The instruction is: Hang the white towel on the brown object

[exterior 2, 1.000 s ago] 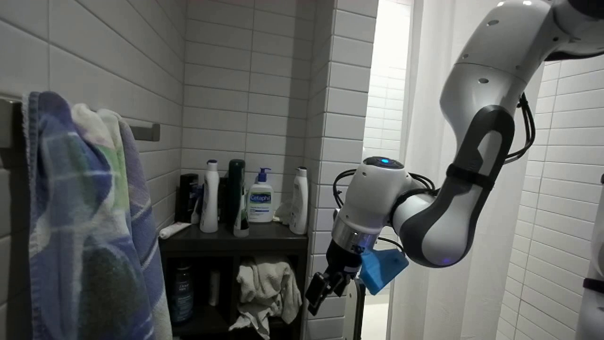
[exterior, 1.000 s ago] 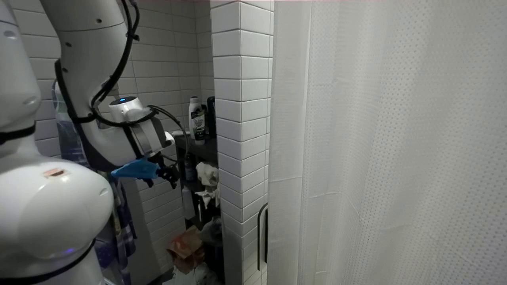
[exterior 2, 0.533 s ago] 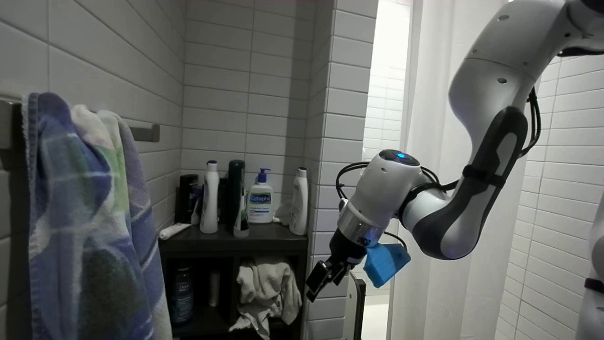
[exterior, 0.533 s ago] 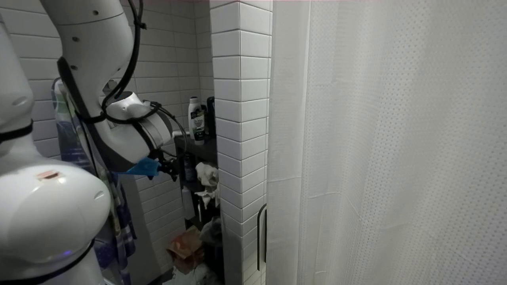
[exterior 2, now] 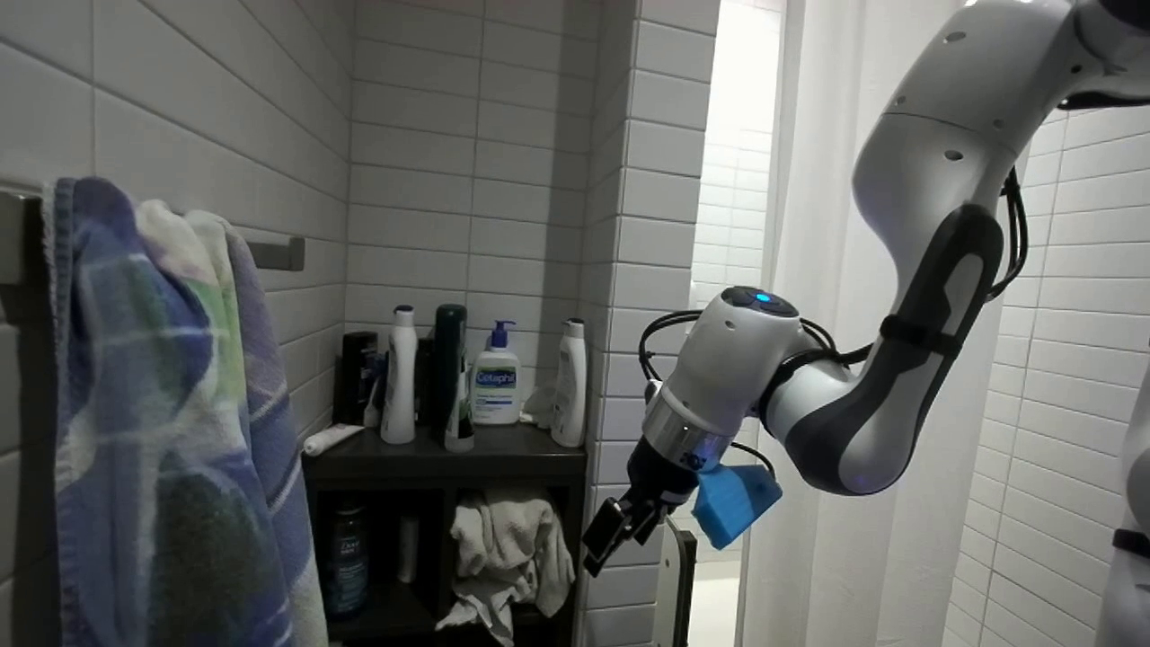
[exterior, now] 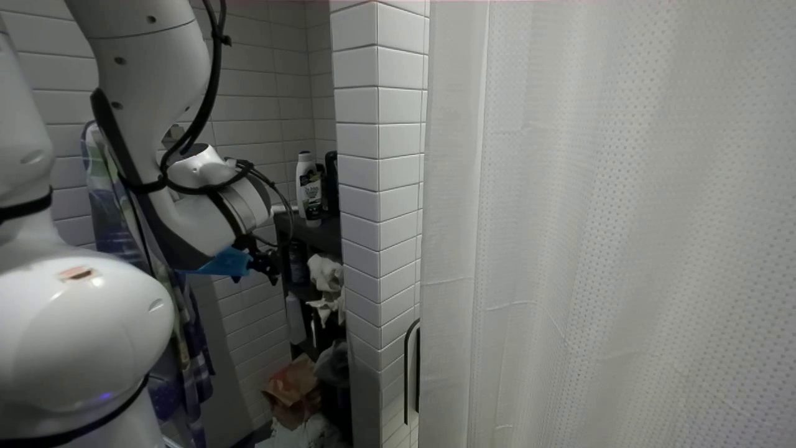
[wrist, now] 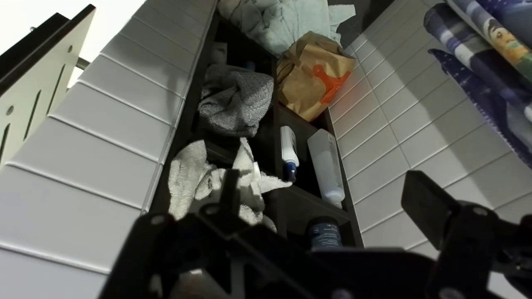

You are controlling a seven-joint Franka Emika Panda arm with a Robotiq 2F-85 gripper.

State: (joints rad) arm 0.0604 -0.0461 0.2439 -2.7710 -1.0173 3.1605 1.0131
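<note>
1. White tiled walls (exterior 2: 413,135) form a dim corner, with a pale curtain (exterior: 591,224) off to the side.
2. The gripper (wrist: 324,187) hangs in front of the shelf (exterior 2: 521,462), its fingers (wrist: 428,201) spread well apart. A blue block (exterior 2: 737,503) sits just behind it.
3. The white towel (exterior 2: 512,544) lies bunched in a shelf compartment just under the top, spilling over the front edge. In the wrist view a finger overlaps it; in both exterior views a gap shows between them.
4. In the compartment beside the towel stand a dark can (exterior 2: 347,562) and a slim pale container (exterior 2: 409,548).
5. Bottles (exterior 2: 496,391) stand upright along the shelf top, and a white tube (exterior 2: 332,438) lies near its corner.
6. Below the towel is a grey cloth (wrist: 239,101), with a brown paper bag (wrist: 309,79) lower down, near the wall.
7. Patterned cloth (exterior 2: 148,386) hangs over a rail (exterior 2: 280,253) on the wall.
</note>
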